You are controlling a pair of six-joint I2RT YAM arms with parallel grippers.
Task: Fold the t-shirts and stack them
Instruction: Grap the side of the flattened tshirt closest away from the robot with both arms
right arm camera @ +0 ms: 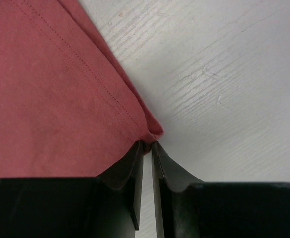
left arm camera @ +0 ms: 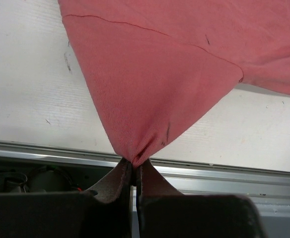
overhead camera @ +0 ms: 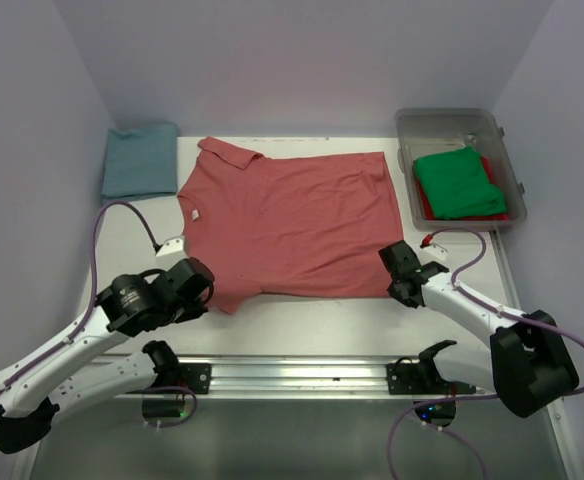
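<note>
Spread flat mid-table: the salmon-red t-shirt [overhead camera: 292,225]; a bare strip of table [overhead camera: 312,318] runs between its near hem and the front rail. The left gripper [left arm camera: 134,166] sits low, jaws closed on the near sleeve corner, cloth tented. The right gripper [right arm camera: 147,145] has jaws almost together, pinching the near hem corner. The teal t-shirt [overhead camera: 140,160] lies folded far left.

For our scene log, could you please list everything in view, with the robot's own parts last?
salmon-red t-shirt: one, spread flat, table centre
teal-blue t-shirt: one, folded, far left corner
green t-shirt: one, in the bin, on top
red t-shirt: one, in the bin, under the green
bin: one, clear plastic, far right
table: one, white
left tool: one, black, shut on the salmon-red shirt's near sleeve
right tool: one, black, shut on its near hem corner
</note>
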